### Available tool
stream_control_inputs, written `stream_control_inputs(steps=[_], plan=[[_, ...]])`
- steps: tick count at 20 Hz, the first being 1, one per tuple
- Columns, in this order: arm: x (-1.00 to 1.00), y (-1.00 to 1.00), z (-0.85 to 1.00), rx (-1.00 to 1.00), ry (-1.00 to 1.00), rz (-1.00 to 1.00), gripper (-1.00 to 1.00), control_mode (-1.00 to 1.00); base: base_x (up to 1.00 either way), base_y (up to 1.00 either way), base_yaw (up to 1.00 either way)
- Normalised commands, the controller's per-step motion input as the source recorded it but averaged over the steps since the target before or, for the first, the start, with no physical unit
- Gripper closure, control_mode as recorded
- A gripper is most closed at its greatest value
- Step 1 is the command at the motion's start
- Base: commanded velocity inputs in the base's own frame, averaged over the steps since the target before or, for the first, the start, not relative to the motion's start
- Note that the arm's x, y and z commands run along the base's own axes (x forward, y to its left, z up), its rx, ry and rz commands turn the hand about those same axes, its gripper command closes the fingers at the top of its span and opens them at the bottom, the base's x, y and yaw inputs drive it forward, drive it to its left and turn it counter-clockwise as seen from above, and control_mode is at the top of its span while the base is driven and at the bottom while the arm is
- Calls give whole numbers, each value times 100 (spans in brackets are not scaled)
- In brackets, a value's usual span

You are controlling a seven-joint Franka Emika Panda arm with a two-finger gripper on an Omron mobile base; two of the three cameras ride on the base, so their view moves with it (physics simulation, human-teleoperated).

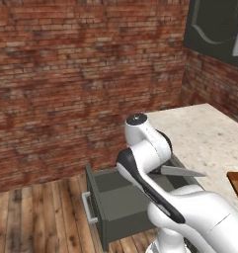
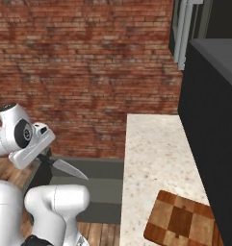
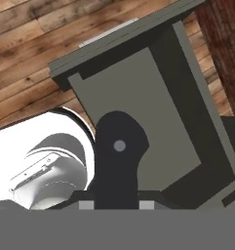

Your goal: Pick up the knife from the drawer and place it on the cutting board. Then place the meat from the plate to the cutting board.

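Knife (image 2: 64, 166), black-handled with pointed silver blade, pinched in the closed gripper (image 2: 42, 156) above the open grey-green drawer (image 1: 118, 205); checkered wooden cutting board (image 2: 182, 220) lies well apart.

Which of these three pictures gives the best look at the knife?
The right base view: the knife shows its pointed silver blade against the open drawer. The left base view shows the blade jutting past the arm. The hand view shows its black handle end-on, between the end effector fingers.

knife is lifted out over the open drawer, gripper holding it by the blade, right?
Not quite. The gripper holds the knife by its black handle, and the silver blade sticks out free, as the right base view shows. The rest is right: the knife is raised above the open drawer.
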Motion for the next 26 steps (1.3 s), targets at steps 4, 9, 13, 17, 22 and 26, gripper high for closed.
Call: stream_control_inputs(steps=[4, 9, 13, 17, 22, 26], plan=[[-24, 0, 29, 0, -4, -3, 100, -100, 0, 0, 0], [-5, 0, 8, 0, -1, -2, 100, 100, 0, 0, -1], [0, 0, 0, 0, 0, 0, 100, 100, 19, -8, -31], [0, 0, 0, 0, 0, 0, 100, 100, 34, -8, -49], [0, 0, 0, 0, 0, 0, 100, 100, 10, -30, -50], [0, 0, 0, 0, 0, 0, 100, 100, -25, -79, -48]])
